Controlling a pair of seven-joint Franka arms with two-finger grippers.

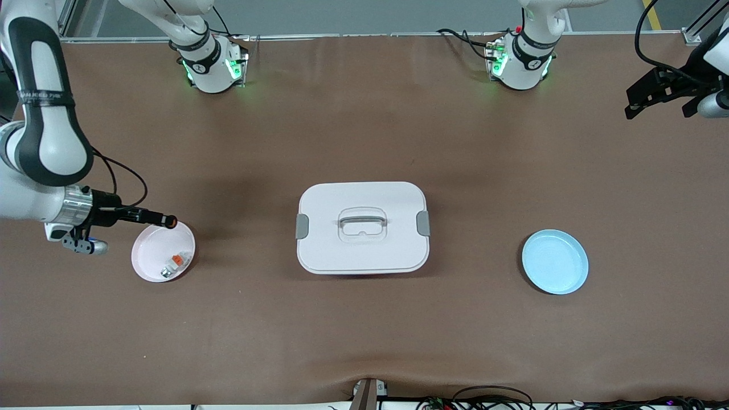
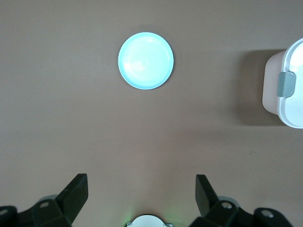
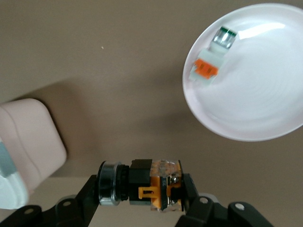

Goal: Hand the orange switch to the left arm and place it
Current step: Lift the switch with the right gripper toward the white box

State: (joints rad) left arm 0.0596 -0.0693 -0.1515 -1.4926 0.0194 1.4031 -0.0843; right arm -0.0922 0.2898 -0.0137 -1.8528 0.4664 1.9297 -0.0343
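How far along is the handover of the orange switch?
Done: the right pincer is shut on the orange switch, lifted over the pink plate. Left: passing it to the open left pincer, waiting at its end of the table, while avoiding the box.

Box (image 1: 362,228) smooth white plastic; pink plate (image 1: 149,263), blue plate (image 1: 555,261) glossy; table (image 1: 364,330) matt brown.

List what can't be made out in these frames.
- Orange switch: front view too small for detail; right wrist view cuts off the right tool at the frame edge.
- Box: cut by the frame edge in both wrist views.
- Small white-grey piece on the pink plate: too small in front view.
- Left tool: fingertips only, left wrist view.
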